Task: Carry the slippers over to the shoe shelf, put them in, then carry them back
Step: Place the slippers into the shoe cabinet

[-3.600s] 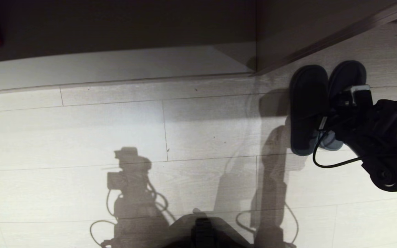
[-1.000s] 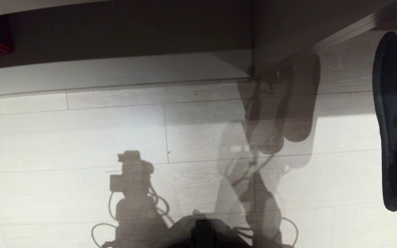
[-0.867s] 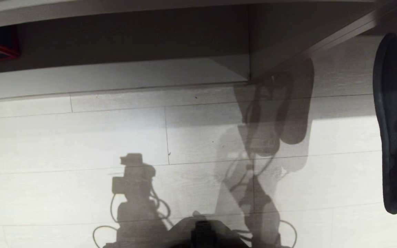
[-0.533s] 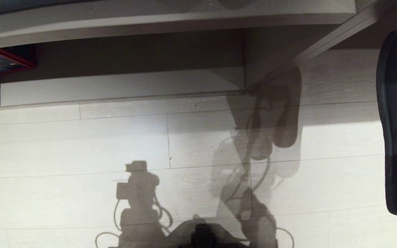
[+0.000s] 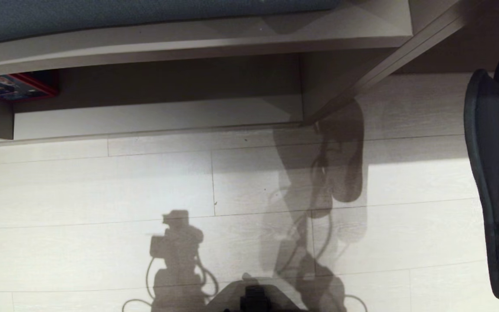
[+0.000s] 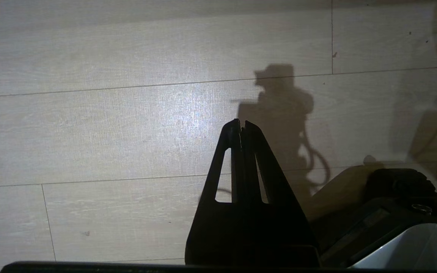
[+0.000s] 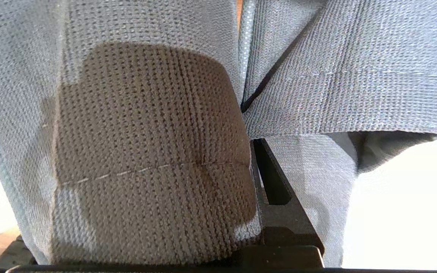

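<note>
Head view: the slippers (image 5: 494, 173) hung in the air at the right edge, tops showing, well clear of the floor (image 5: 102, 195); the shoe shelf (image 5: 154, 115) lay ahead at upper left. Left wrist view: left gripper (image 6: 242, 127) pinched closed on nothing above the planks. Right wrist view: right gripper (image 7: 258, 151) clamped between both slippers' fabric straps.

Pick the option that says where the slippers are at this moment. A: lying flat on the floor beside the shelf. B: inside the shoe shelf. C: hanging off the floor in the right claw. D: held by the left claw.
C: the slippers hang tops-up at the head view's right edge above the floor, and the right wrist view shows their fabric pinched in the right claw.
</note>
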`<state>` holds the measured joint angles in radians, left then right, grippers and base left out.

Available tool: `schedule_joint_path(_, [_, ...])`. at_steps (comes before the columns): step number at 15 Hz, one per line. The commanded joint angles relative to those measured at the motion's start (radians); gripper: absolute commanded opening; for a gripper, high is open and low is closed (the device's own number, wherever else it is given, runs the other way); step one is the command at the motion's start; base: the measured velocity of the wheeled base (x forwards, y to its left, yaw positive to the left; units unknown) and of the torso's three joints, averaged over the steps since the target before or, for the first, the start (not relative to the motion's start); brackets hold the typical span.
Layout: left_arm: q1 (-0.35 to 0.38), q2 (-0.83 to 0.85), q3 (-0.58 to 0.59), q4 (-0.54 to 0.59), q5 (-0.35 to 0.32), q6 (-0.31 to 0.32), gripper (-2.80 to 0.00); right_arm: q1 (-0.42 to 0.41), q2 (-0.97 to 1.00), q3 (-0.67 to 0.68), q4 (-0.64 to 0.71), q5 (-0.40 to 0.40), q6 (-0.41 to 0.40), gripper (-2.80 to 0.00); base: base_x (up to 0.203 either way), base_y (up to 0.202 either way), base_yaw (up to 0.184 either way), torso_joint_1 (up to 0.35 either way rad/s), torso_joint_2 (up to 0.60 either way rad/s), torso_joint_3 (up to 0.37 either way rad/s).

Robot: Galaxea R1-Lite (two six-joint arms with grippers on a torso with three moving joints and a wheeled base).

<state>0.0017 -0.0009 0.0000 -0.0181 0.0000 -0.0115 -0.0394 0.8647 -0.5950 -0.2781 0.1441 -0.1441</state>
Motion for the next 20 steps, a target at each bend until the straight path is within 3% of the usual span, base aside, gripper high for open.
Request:
schedule_joint_path(1, [0.0,-0.001,0.008,0.0,-0.001,-0.001,-2.8,0.0,-0.013,0.003,-0.001,0.002,-0.002,-2.8,0.0,0.0,0.0,0.0,0.0,0.0])
schedule_joint_path(11, [0.001,-0.001,0.008,-0.002,0.0,-0.001,-2.8,0.0,-0.013,0.004,-0.001,0.016,0.0,-2.8,0.001,0.005,-0.001,0.0,0.0,0.0])
schedule_joint_path(17, [0.0,-0.001,0.008,-0.001,0.0,-0.001,-2.8,0.001,-0.009,0.004,0.013,0.06,-0.01,-2.8,0.001,0.173,-0.004,0.004,0.0,0.002])
schedule_joint_path(20, [0.0,-0.001,0.008,0.0,0.0,-0.002,-2.8,0.001,-0.012,-0.003,0.142,0.12,-0.067,-2.8,0.0,0.196,-0.001,0.002,0.0,0.004])
